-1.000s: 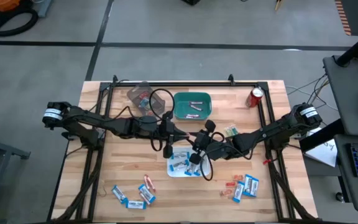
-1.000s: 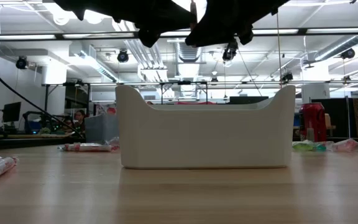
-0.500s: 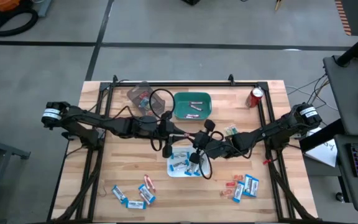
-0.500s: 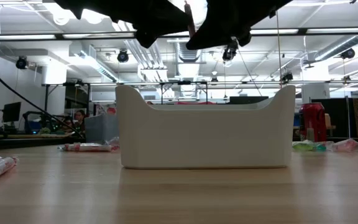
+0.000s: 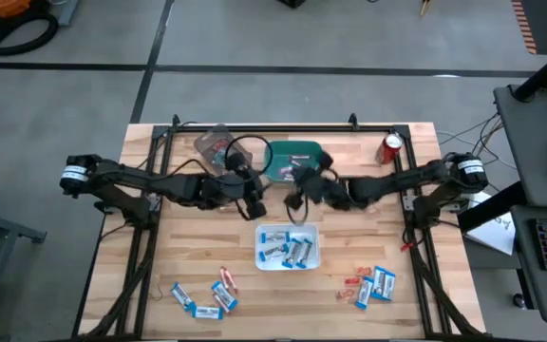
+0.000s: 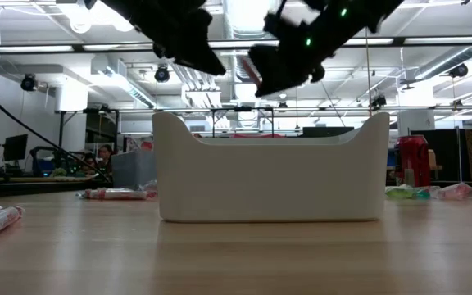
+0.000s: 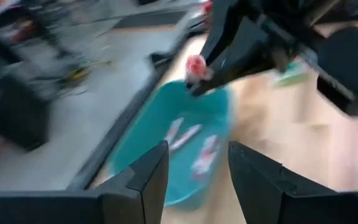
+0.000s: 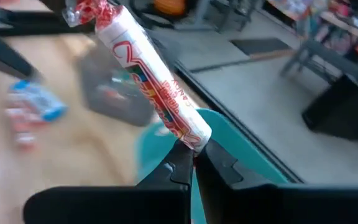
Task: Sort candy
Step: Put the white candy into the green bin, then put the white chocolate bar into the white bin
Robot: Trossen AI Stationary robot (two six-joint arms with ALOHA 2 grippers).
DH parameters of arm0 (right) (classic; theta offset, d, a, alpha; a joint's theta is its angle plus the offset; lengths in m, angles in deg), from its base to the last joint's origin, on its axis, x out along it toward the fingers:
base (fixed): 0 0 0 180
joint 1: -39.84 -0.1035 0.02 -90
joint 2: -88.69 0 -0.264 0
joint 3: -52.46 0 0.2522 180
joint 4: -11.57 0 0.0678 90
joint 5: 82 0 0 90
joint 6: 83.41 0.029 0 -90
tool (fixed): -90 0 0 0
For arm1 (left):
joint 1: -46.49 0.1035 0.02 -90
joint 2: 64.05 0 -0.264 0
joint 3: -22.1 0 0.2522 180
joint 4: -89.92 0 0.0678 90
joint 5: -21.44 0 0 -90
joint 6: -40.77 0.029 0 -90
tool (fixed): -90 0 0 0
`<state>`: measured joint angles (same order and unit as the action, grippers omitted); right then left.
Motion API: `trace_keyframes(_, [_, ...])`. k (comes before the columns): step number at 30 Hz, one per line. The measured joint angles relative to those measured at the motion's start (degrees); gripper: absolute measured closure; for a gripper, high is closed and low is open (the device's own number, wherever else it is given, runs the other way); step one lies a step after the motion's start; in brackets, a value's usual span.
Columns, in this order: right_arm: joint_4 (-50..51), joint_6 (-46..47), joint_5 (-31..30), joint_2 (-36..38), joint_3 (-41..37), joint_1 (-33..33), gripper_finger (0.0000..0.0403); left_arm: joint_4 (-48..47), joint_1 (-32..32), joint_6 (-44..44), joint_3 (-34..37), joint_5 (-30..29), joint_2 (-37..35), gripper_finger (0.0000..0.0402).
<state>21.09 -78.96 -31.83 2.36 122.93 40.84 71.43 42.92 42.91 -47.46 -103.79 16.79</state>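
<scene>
Red-lettered white candy stick (image 8: 156, 85) in closed right claw (image 8: 194, 163); lettering illegible; left claw (image 7: 197, 163) open.

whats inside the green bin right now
The green bin holds about three slim pinkish-white sticks. In the high view the right gripper, shut on another stick, covers part of it.
</scene>
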Motion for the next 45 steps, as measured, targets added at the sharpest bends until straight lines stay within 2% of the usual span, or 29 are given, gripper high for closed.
trace_keyframes(2, [1.88, 0.87, 3.96, 0.00, 0.00, 4.31, 0.0396, -2.70, 0.46, -0.02, -1.00, -1.78, 0.00, 0.0252])
trace_keyframes(7, [4.04, 1.99, 16.13, -2.40, -0.04, 13.90, 0.0395, -5.64, 0.28, -0.32, -1.95, -1.28, -0.09, 0.0251])
trace_keyframes(10, [4.44, 1.88, 23.09, -4.26, -0.11, 16.94, 0.0392, -8.34, -0.17, -2.02, -1.95, -1.22, -0.11, 0.0251])
trace_keyframes(13, [4.40, 1.66, 26.40, -5.17, -0.11, 18.16, 0.0373, -13.32, -0.82, -5.00, -1.93, -1.22, -0.11, 0.0251])
trace_keyframes(19, [5.60, 3.12, 26.91, -5.32, -0.11, 18.44, 0.0304, -23.54, -3.05, -12.81, -1.89, -0.94, -0.11, 0.0251])
trace_keyframes(26, [6.53, 5.98, 27.46, -4.09, -0.11, 18.14, 0.0248, -30.26, -6.85, -18.23, -1.87, 6.79, -0.13, 0.0251])
trace_keyframes(31, [8.71, 8.24, 31.55, -1.69, -0.11, 16.41, 0.0235, -34.14, -10.65, -21.00, -1.84, 15.70, -0.15, 0.0251])
trace_keyframes(38, [11.37, 8.63, 32.37, 3.26, -0.11, 10.47, 0.0238, -36.30, -18.99, -20.96, -1.63, 30.00, -0.15, 0.0251])
trace_keyframes(45, [11.44, 9.09, 32.32, 7.16, -0.11, 4.02, 0.0237, -35.85, -27.06, -23.89, -1.52, 30.74, -0.15, 0.0251])
